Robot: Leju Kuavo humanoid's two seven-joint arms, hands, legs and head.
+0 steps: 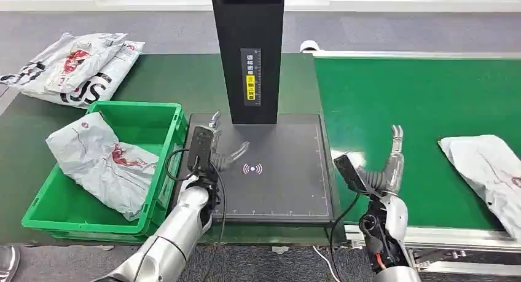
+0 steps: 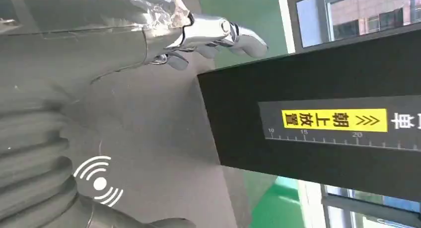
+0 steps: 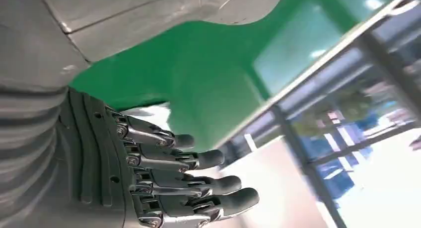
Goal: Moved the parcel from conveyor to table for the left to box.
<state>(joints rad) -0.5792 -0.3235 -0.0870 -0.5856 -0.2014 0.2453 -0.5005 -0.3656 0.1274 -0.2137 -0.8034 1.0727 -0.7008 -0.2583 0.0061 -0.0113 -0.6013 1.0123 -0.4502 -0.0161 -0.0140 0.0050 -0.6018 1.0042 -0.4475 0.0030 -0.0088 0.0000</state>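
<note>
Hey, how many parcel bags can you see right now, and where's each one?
4, though more could be hidden underneath: two overlapping bags on the green table at far left, one parcel lying in the green bin, and one parcel on the green conveyor at right.

Crinkled glossy plastic parcel (image 1: 485, 171), matt green conveyor belt (image 1: 418, 104), glossy green plastic crate (image 1: 166, 147)

The left arm (image 1: 178, 223) reaches forward from below, silver forearm angled up toward the middle. Its left hand (image 1: 215, 148) holds nothing, with fingers (image 2: 233, 37) spread apart and the thumb pointing off to the side. The right arm (image 1: 388, 233) rises more steeply. The right hand (image 1: 389, 165) is raised, holding nothing, its dark-tipped fingers (image 3: 198, 158) extended side by side.
</note>
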